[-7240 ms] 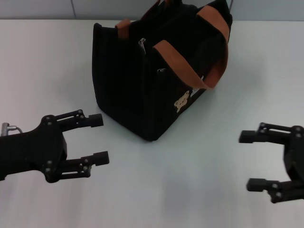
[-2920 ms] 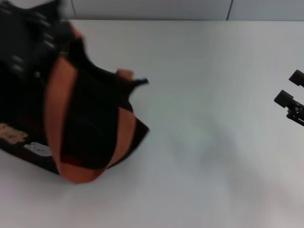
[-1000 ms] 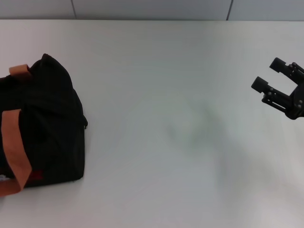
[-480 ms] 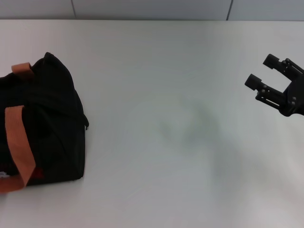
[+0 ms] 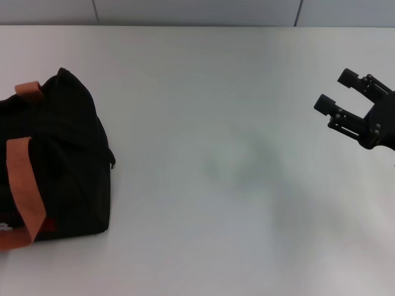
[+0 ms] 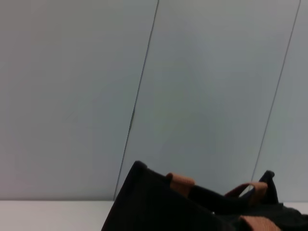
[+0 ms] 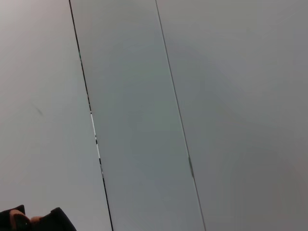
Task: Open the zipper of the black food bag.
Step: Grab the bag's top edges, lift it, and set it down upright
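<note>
The black food bag (image 5: 68, 154) sits at the table's far left, partly cut off by the picture's edge. An orange-brown strap (image 5: 23, 185) hangs down its near side, and a red patch (image 5: 48, 227) shows low on that side. I cannot make out the zipper on the dark fabric in any view. My right gripper (image 5: 333, 89) hovers open over the table's right side, far from the bag, holding nothing. The left wrist view shows the bag's top (image 6: 159, 211) with two strap ends (image 6: 180, 180). The left gripper is out of view.
The white table (image 5: 216, 154) stretches between the bag and the right gripper. A pale panelled wall (image 5: 197, 11) runs along the table's far edge. A small corner of the bag (image 7: 53, 220) shows in the right wrist view.
The right gripper has moved away from me, still open. The bag's strap has settled slightly; the bag itself has moved from the table's middle to its far left.
</note>
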Robot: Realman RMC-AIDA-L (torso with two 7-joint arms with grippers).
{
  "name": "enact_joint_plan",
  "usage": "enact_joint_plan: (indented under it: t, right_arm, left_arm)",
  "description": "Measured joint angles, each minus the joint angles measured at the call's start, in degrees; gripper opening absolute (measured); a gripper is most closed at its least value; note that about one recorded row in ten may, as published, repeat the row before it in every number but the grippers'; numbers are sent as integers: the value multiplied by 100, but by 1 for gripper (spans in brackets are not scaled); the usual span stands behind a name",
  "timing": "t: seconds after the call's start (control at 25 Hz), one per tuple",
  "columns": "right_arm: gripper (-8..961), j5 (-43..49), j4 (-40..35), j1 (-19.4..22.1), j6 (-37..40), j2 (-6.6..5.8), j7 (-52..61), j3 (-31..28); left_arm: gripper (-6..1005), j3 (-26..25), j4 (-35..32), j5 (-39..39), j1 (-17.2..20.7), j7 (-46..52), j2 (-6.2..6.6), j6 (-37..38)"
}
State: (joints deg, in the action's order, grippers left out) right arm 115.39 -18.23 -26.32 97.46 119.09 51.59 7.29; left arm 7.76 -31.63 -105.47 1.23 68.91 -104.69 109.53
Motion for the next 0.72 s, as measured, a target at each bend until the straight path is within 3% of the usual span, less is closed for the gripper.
enact_joint_plan:
  t: [0.36, 0.56, 0.72]
  right_arm:
    - [831, 1, 39, -73, 1, 0, 0, 0]
    - [830, 1, 62, -83, 1, 0, 0, 0]
    - [830, 1, 76, -85, 1, 0, 0, 0]
  left_arm:
    - [770, 7, -92, -315, 111, -67, 53, -163]
    - [757, 17, -156, -706, -6, -160, -21, -342]
    - [747, 26, -263, -1021, -211, -236, -163, -715]
